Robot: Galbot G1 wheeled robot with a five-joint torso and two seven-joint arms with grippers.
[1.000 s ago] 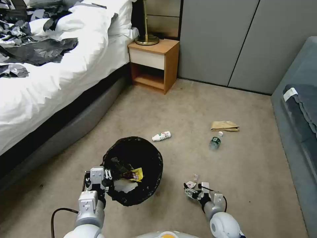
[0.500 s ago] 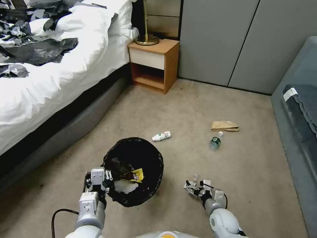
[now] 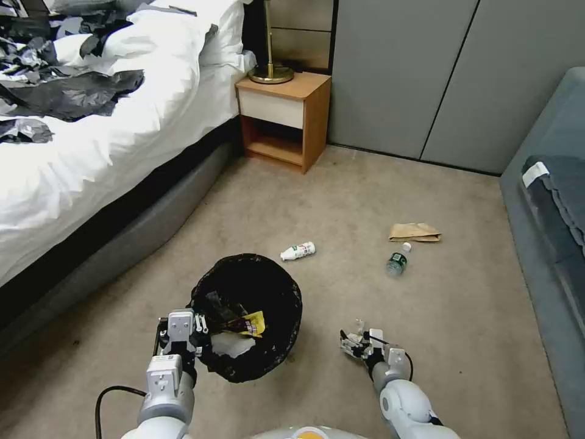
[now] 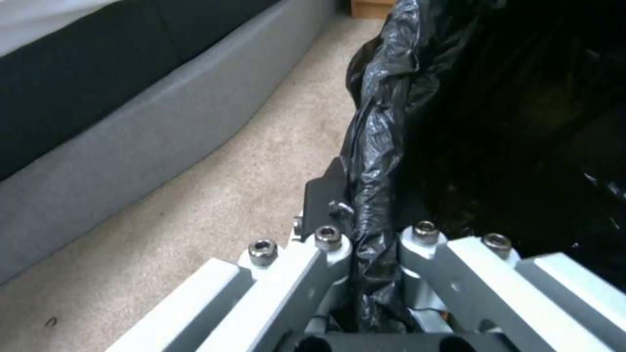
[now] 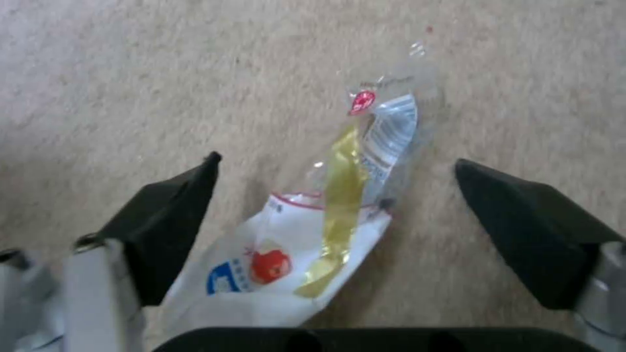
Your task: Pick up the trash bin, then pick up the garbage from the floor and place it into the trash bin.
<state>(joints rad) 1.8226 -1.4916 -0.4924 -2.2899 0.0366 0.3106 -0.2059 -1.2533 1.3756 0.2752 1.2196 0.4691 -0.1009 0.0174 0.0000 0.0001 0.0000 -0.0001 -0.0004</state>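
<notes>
The trash bin [image 3: 268,292], lined with a black bag, hangs tilted just above the carpet. My left gripper [image 3: 181,334] is shut on its left rim; in the left wrist view the fingers [image 4: 326,244] pinch the bag's folded edge [image 4: 375,161]. Inside the bin lie a yellow wrapper [image 3: 254,322] and white paper [image 3: 234,344]. My right gripper [image 3: 355,345] is open, low over a clear and white snack wrapper [image 5: 339,215] that lies flat on the carpet between its black pads [image 5: 163,230]. More garbage lies farther off: a white bottle [image 3: 298,250], a clear bottle [image 3: 397,262], a brown paper bag [image 3: 414,231].
A bed [image 3: 91,140] with a grey base runs along the left. A wooden nightstand [image 3: 283,119] stands at the back, grey cabinet doors [image 3: 426,79] beside it. A grey sofa [image 3: 548,201] lines the right. Open carpet lies between.
My right gripper has shifted slightly forward and down until it straddles the wrapper. The left gripper and the bin have barely moved.
</notes>
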